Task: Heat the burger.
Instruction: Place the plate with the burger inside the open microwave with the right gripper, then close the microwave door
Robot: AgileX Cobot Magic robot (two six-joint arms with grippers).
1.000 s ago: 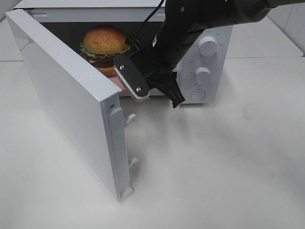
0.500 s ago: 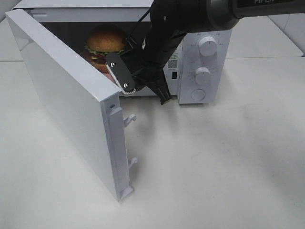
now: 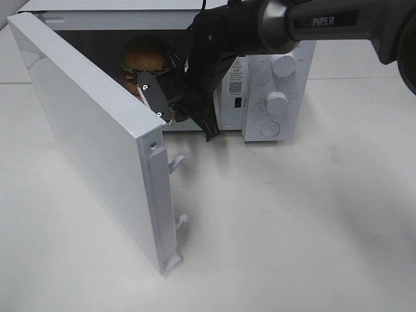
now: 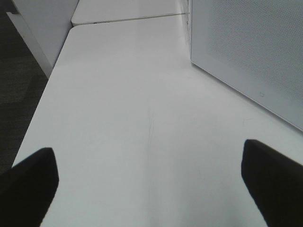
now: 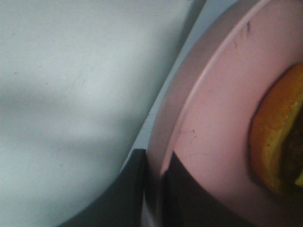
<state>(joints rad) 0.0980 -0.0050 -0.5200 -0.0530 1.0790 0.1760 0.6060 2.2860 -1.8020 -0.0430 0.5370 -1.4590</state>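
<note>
Since a second ago the right arm has reached further into the microwave (image 3: 276, 84), taking the burger (image 3: 144, 53) deeper. It now sits in the shadowed cavity behind the open door (image 3: 84, 130), on a pink plate (image 5: 213, 118). The right pincer (image 5: 154, 189) is clamped on the plate's rim, one finger on each side. The left pincer (image 4: 149, 184) hangs spread wide over the bare desk (image 3: 292, 227).

To do this step well, keep the plate level, set it flat on the cavity floor, then let go and back straight out without catching the rim. The plate is smooth, matt and faintly scuffed, with a shallow raised lip. The bun is glossy and domed, and may slide if tipped.
</note>
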